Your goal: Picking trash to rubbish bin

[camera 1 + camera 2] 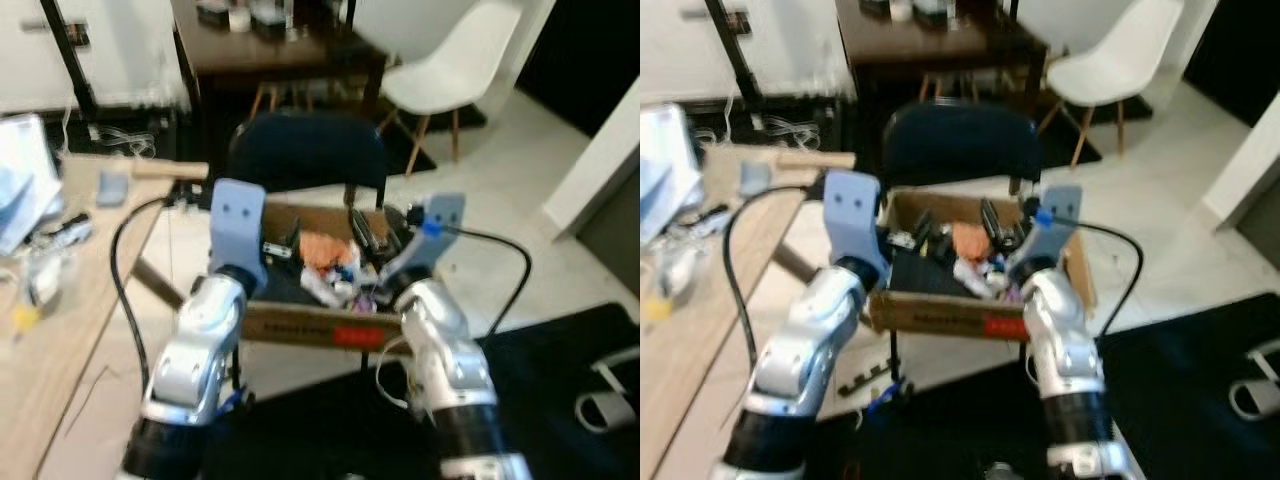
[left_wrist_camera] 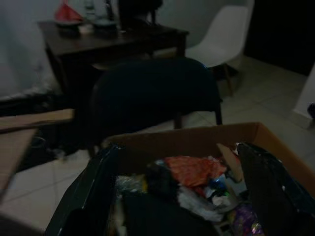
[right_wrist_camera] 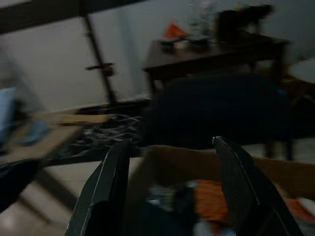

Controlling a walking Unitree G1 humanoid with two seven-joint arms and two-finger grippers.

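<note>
Left gripper spread wide and empty over cardboard box of trash on dark chair, right gripper likewise apart, holding nothing; seemingly between drops, more collecting perhaps left.

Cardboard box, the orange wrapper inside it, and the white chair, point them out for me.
cardboard box (image 1: 300, 326): left eye view, on its near front wall.
orange wrapper (image 1: 325, 249): left eye view, middle of the crumpled piece.
white chair (image 1: 455, 62): left eye view, on the seat shell.
</note>
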